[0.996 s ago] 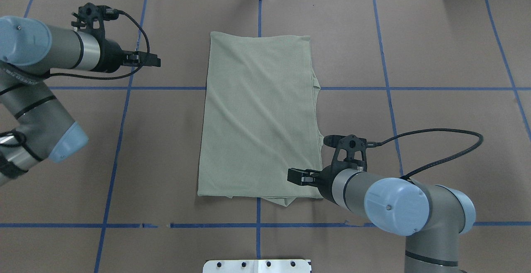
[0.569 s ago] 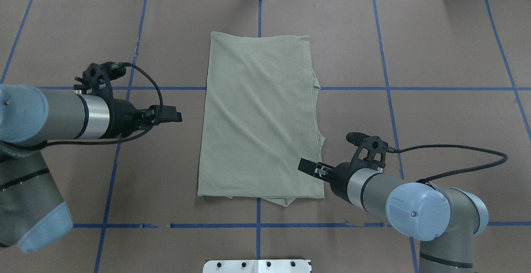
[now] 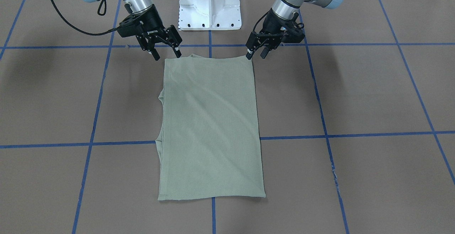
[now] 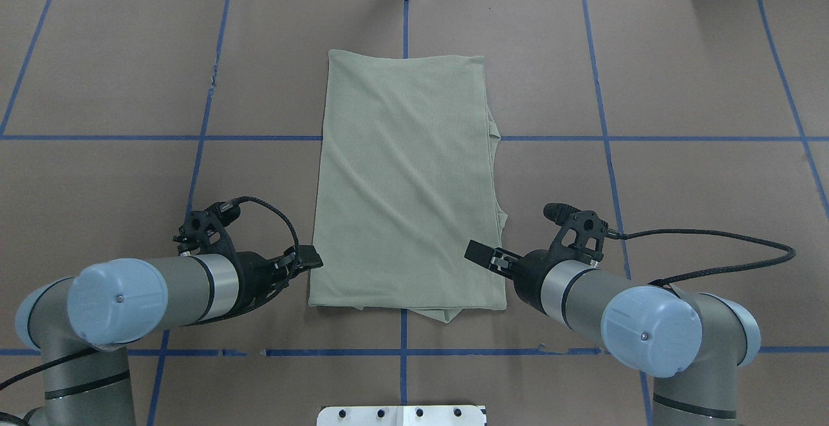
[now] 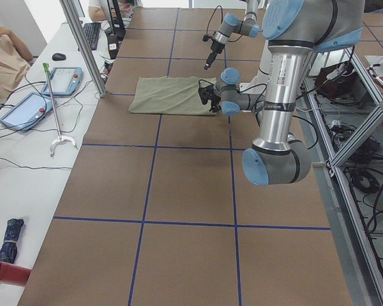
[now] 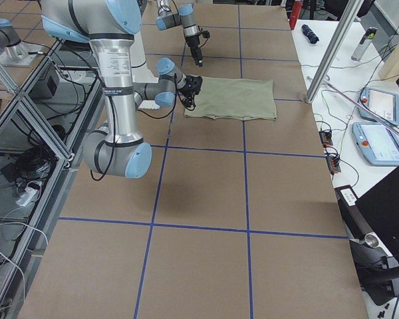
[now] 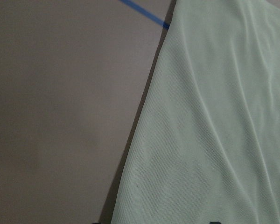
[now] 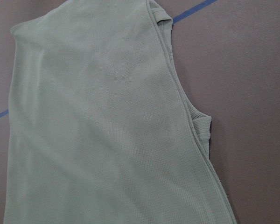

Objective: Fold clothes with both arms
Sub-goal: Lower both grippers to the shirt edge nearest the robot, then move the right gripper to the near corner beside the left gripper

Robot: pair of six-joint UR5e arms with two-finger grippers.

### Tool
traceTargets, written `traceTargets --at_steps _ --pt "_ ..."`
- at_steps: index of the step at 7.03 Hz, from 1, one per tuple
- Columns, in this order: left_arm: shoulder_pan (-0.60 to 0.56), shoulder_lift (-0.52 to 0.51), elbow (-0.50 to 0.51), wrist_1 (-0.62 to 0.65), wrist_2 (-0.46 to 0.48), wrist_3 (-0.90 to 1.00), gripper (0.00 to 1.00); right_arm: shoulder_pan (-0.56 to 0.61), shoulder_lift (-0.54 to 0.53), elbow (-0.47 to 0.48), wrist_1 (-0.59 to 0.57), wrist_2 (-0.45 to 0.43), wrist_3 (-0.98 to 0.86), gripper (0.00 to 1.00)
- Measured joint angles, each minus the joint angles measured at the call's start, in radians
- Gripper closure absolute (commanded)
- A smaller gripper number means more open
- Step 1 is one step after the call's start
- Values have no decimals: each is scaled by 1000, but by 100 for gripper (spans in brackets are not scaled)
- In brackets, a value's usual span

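By robot-side edge of shirt point(image 3: 209, 127): L end effector point(image 3: 256, 53), R end effector point(image 3: 166, 53), both released.

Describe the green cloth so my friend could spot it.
Find the brown table marked with blue tape lines. At its middle, ahead of the white pedestal, lies the shirt, folded into a long rectangle. It is the only sage-green cloth there.

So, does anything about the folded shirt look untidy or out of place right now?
Slightly: the shirt lies flat, but under-layers bulge out along its edge on the robot's right, and a small flap peeks past the near edge, so the rectangle isn't clean.
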Motion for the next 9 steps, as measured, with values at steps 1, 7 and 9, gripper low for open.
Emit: traceTargets --at_steps 1,7,9 --pt "20 -19 26 -1 22 -12 24 0 0 0 0 -2 1 0" --pt "52 -53 95 -1 41 -7 24 1 2 -2 0 -10 0 0" --pt "67 -55 108 0 42 -7 29 0 2 -4 0 -10 1 0"
